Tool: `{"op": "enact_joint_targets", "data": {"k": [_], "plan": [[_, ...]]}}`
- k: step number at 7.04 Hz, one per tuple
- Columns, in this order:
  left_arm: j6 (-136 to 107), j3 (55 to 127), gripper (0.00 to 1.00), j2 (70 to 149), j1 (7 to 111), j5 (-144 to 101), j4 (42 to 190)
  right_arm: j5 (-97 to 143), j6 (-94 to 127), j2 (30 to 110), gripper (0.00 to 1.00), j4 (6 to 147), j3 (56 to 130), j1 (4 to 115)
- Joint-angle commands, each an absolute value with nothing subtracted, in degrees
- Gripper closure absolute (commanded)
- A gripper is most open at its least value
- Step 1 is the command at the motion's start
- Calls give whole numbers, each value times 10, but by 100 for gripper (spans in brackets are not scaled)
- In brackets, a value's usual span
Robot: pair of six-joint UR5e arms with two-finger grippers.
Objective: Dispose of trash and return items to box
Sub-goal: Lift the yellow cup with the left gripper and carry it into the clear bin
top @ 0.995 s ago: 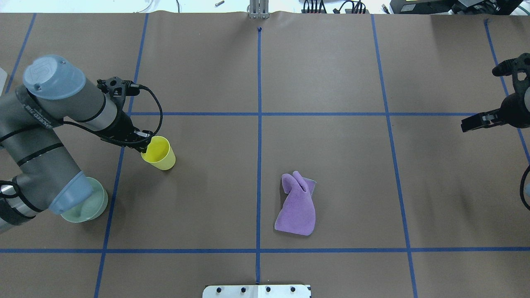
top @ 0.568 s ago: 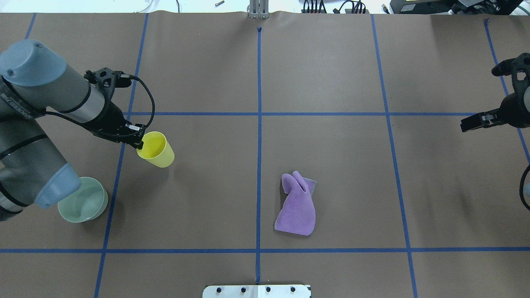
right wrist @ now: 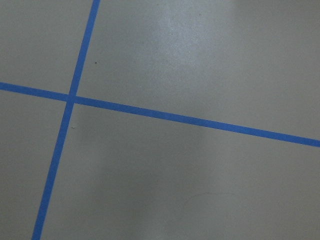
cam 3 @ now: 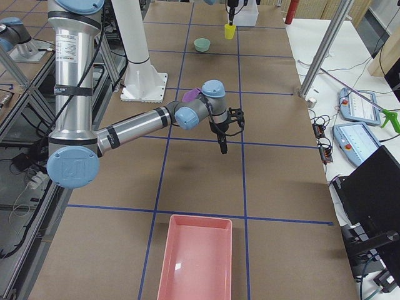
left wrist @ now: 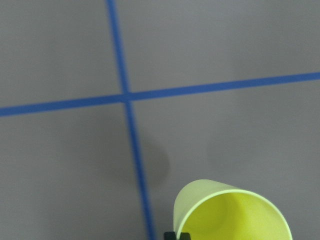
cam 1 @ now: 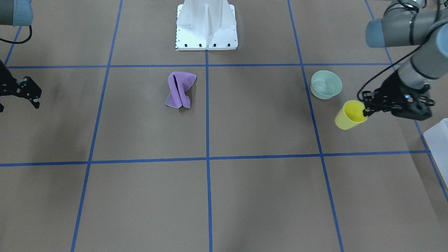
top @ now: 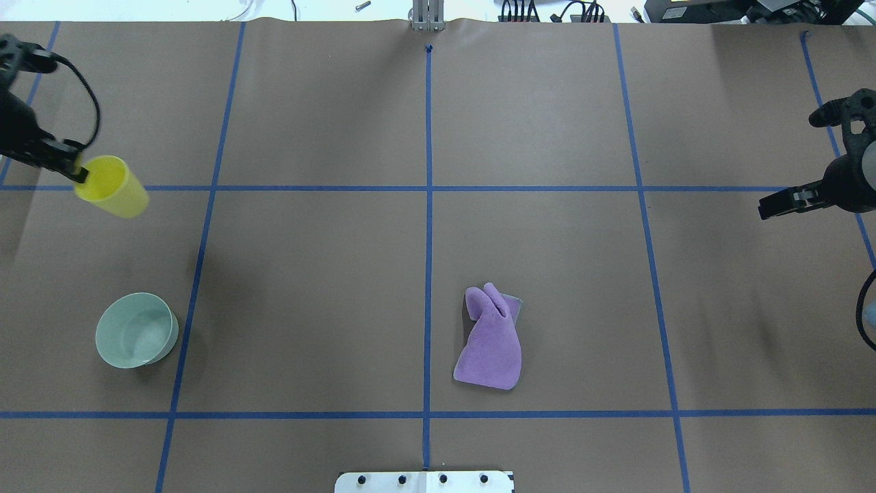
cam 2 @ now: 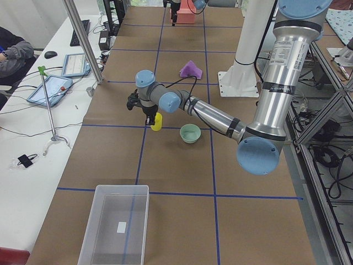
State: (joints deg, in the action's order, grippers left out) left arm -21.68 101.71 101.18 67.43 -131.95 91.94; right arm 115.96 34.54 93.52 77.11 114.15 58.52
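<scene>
The box (cam 2: 113,226) sits at the table's end on the robot's left, its pale corner just inside the front-facing view. It looks empty apart from a small white patch on its floor. The left arm (cam 2: 209,116) has swung out toward that end: a second ago it hung over the table's left-centre square, and now only its wrist shows at the overhead view's left edge. That swing has uncovered the green bowl (top: 135,330), which lies where it did. The purple cloth (top: 490,342) has not shifted either. The yellow cup (top: 113,186) has travelled with the arm, tilted and clear of the table, and is now near the box but not yet over it. The left gripper (top: 76,174) is pinched closed on the cup's rim, one finger inside and one outside. The right gripper (top: 777,203) hangs at the far side as before, holding nothing; its jaws are wide open. By the look of it the cup's return is mid-transfer, with the bowl and cloth still to be dealt with.
</scene>
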Motion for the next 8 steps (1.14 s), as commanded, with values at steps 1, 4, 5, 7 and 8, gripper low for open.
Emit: {"op": "enact_joint_targets", "data": {"k": [1, 4, 5, 7, 8], "plan": [[0, 904, 100, 1046, 813, -1324, 845, 1158, 345, 935, 0, 771, 1140, 583], [238, 641, 100, 1156, 930, -1321, 863, 1158, 345, 933, 0, 771, 1139, 582], [251, 579, 100, 1157, 936, -1321, 929, 1158, 345, 932, 0, 771, 1135, 581], [233, 411, 100, 1175, 931, -1321, 1106, 1156, 345, 931, 0, 771, 1135, 581], [198, 400, 100, 1178, 917, -1323, 1124, 1156, 345, 928, 0, 771, 1136, 581]]}}
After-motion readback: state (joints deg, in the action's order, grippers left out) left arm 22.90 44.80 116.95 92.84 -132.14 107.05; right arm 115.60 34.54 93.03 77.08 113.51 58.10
